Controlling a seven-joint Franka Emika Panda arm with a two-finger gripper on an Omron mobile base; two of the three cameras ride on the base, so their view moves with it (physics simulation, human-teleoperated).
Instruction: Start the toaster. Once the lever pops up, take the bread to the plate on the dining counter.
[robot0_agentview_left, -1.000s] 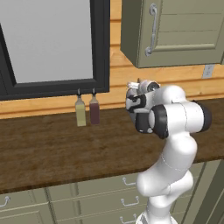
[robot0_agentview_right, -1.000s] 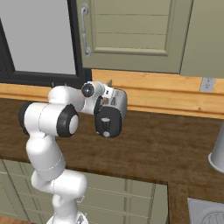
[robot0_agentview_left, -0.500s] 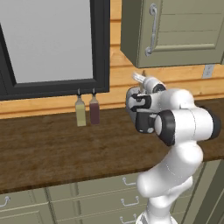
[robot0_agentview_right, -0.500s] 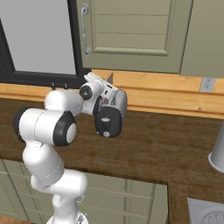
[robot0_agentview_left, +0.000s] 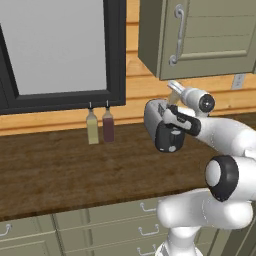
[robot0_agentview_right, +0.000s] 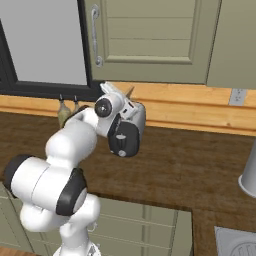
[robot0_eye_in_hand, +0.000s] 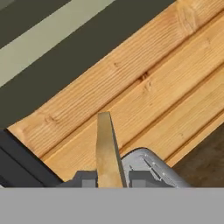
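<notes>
The gripper pinched the bread edge-on between its jaws, just above the toaster. The thin slice could have slipped or snagged on the toaster's slot if lifted crooked, and dropped before reaching the plate.

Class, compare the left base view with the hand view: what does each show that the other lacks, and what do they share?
Left base view alone: two bottles, counter drawers. Hand view alone: the bread seen edge-on, pinched between the hand's fingertips. Shared: the toaster, the bread slice and the wood-plank wall.
</notes>
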